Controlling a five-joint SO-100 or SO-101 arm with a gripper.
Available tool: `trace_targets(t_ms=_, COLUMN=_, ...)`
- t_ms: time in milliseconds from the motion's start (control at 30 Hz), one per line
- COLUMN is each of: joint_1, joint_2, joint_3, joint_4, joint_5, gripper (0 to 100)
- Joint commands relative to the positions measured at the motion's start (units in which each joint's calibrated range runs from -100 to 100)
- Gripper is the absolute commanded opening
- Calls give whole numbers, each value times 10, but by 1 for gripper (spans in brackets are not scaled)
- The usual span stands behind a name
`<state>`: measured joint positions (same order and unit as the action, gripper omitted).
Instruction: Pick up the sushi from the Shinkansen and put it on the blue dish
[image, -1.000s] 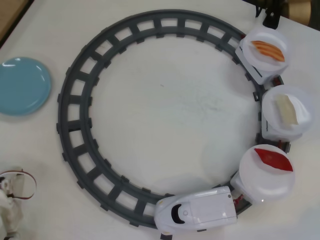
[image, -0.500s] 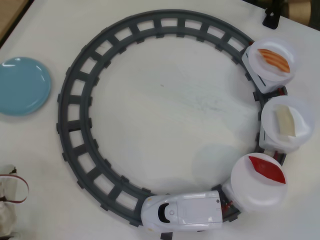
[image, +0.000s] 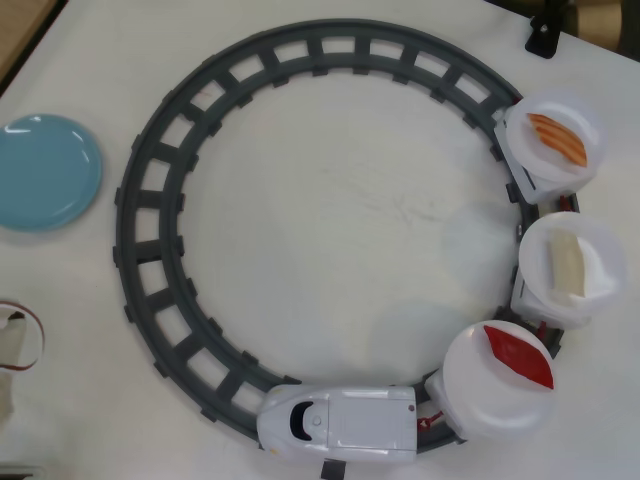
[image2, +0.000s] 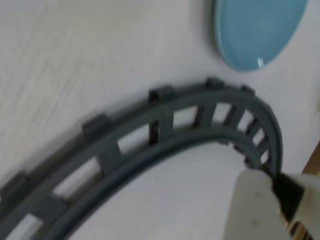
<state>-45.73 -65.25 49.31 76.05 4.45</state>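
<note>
The gripper (image2: 272, 210) shows only in the wrist view, as a blurred pale finger at the lower right of the frame with a dark part beside it; whether it is wide or narrow cannot be told, and it holds nothing that can be seen. Under it curves the grey track (image2: 150, 145), with the blue dish (image2: 257, 30) at the top right edge, empty.

In the overhead view the arm itself does not appear (only a cable loop (image: 25, 340) at the left edge). The dish (image: 45, 172) lies on the desk (image: 330, 210) at the upper left, just outside the track ring (image: 150, 260). The Shinkansen (image: 340, 425) sits on the track at the bottom centre, nose pointing left. Behind it, up the right side, are three white plates: one with red sushi (image: 518, 355), one with white sushi (image: 568, 265), and one with orange sushi (image: 558, 138).

The step in hand looks like the approach, with no piece lifted yet. To do it well, the arm should probably wait over one spot on the track and time its descent to a plate arriving there, coming straight down with the gripper wide across the short side of the sushi. It should close on the piece alone, not the plate rim, then lift clear before swinging to the dish.
</note>
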Motion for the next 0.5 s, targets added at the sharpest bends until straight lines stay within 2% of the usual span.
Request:
trace_targets(t_ms=0, joint_1=41, joint_2=57, joint_3=-76, joint_4=-6, joint_5=-1, gripper=4)
trace_targets(t_ms=467, joint_1=158, joint_2=293, joint_3=-314, joint_4=28, joint_5=-1, gripper=4)
